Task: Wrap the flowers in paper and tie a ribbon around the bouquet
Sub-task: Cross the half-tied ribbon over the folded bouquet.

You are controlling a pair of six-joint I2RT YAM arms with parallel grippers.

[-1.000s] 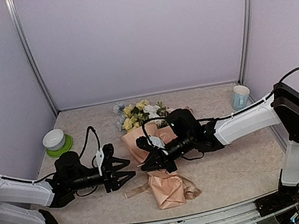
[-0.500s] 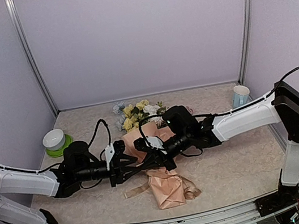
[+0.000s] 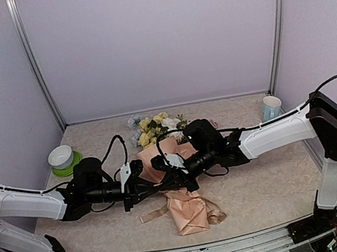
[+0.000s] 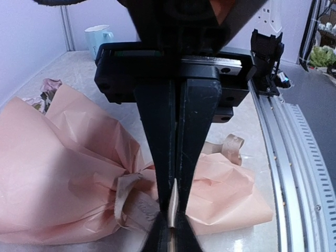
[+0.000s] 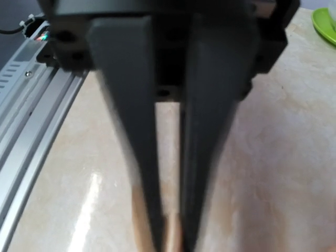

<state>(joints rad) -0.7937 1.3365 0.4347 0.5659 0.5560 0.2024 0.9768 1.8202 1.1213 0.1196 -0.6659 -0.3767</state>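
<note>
The bouquet lies mid-table: yellow, white and pale blue flowers (image 3: 156, 128) stick out of the far end of a peach-pink paper (image 3: 189, 210) cone. The tan ribbon (image 4: 125, 193) is cinched round its waist, and a loose curl lies beyond. My left gripper (image 4: 173, 210) is shut on a thin strip of that ribbon, right beside the knot. In the top view the left gripper (image 3: 154, 185) and the right gripper (image 3: 166, 179) meet at the waist. The blurred right wrist view shows my right gripper (image 5: 170, 231) shut, with a tan ribbon strip between its tips.
A white bowl on a green plate (image 3: 64, 160) stands at the left. A pale blue mug (image 3: 271, 109) stands at the back right. The metal rail (image 4: 294, 173) runs along the near table edge, close to the bouquet's stem end.
My left gripper has moved right to the bouquet's waist and closed on the ribbon. The right gripper stayed shut.
</note>
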